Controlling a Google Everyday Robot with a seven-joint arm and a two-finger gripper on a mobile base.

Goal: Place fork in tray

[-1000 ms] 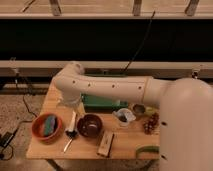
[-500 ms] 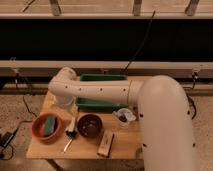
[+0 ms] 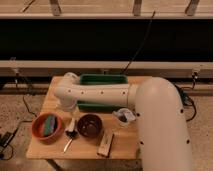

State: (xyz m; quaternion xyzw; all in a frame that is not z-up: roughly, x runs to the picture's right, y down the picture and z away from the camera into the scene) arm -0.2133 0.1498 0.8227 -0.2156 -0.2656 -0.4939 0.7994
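Note:
The fork (image 3: 67, 145) is a short, slim pale utensil lying on the wooden table (image 3: 50, 150), between the orange bowl and the brown bowl. The green tray (image 3: 102, 79) stands at the table's back, and my white arm crosses over its front half. My gripper (image 3: 64, 104) is at the arm's left end, above the table's left part. It sits in front of the tray's left corner and well back from the fork. It is open and holds nothing.
An orange bowl (image 3: 47, 128) holding a blue-green sponge sits front left, and a brown bowl (image 3: 90, 125) sits front centre. A white-handled, dark-headed utensil (image 3: 71, 129) lies just behind the fork. A wooden block (image 3: 105, 144) lies at the front edge. A white cup (image 3: 122, 117) is partly behind my arm.
The big near part of my arm has swung left and now covers the table's right side. The gripper end shifted slightly. The fork and bowls have not moved.

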